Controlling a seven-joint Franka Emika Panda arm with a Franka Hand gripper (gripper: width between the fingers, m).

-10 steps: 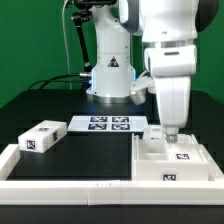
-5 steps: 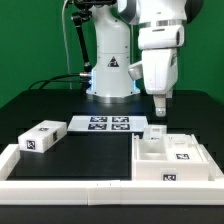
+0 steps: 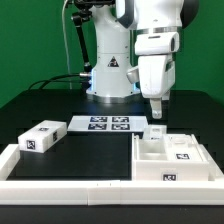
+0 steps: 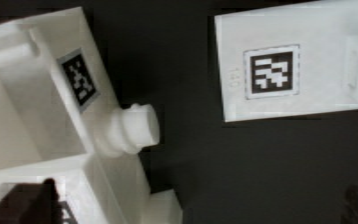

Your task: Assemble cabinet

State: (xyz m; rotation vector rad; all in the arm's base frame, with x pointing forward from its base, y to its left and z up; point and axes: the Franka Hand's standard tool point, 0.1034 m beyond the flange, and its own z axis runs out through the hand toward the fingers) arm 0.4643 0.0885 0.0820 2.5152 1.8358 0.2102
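Observation:
The cabinet body (image 3: 170, 160), a white open box with tags, sits on the table at the exterior view's right. A small white tagged part (image 3: 158, 133) stands at its far edge. A separate white tagged block (image 3: 40, 137) lies at the left. My gripper (image 3: 157, 112) hangs a short way behind the body's far edge, touching nothing. In the wrist view the body (image 4: 51, 110) shows a tag and a round knob (image 4: 140, 126). Two dark fingers show at the frame's edge. The jaws stand wide apart with nothing between them.
The marker board (image 3: 108, 124) lies behind the parts. Low white border rails (image 3: 70, 188) run along the front and left. The robot's base (image 3: 108, 75) stands at the back.
My gripper has moved back from the cabinet body's far edge and shifted slightly to the exterior view's left. The parts have stayed in place.

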